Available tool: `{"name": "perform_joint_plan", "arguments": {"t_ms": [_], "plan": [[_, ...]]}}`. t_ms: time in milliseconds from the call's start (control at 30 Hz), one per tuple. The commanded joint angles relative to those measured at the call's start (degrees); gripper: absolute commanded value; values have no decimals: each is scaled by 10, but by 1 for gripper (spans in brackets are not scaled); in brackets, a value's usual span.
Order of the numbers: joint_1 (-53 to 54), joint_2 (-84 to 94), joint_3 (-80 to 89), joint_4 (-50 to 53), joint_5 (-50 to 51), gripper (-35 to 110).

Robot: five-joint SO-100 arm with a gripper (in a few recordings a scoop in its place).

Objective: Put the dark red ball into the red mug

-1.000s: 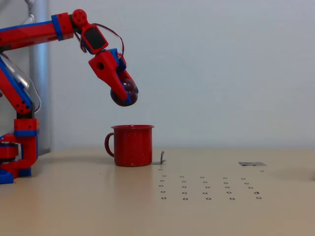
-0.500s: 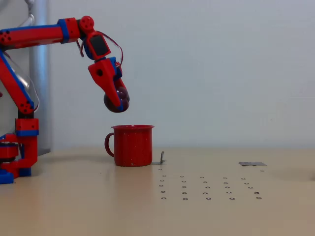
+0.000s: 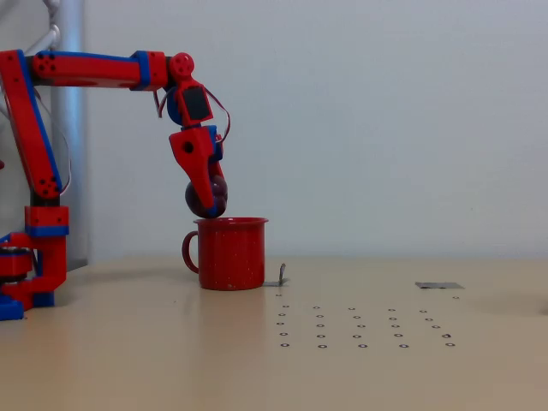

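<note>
The glossy maroon dark red ball (image 3: 205, 199) hangs just above the rolled rim of the red enamel mug (image 3: 231, 254), over the side nearer the loop handle, at about ten o'clock from the mug's centre in the fixed view. Its lowest edge looks level with the rim or barely above it; whether the two touch cannot be told from this angle. The red-and-blue two-finger gripper (image 3: 209, 199) points almost straight down and is closed around the ball, its jaws spread only as far as the ball's width demands.

The mug stands upright on the pale tan table (image 3: 128, 342), its handle at nine o'clock. A small grey metal tab (image 3: 278, 276) sits just beside the mug at its four o'clock, a flat grey patch (image 3: 439, 285) lies well apart at three o'clock, and rows of small dark ring marks (image 3: 360, 327) dot the tabletop in front.

Judging from this, the ball sits off-centre toward the handle side. Though it looks only a little over half as wide as the opening, a shift toward three o'clock until it is centred, followed by a slow release, would keep it from catching the rim and tipping the mug.
</note>
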Motion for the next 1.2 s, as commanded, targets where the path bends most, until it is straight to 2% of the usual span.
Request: {"name": "perform_joint_plan", "arguments": {"t_ms": [0,667,1167], "plan": [[-2,4,-60,-3,11,10],[14,-142,-196,-6,4,10],[33,-168,-241,-1,-11,26]]}}
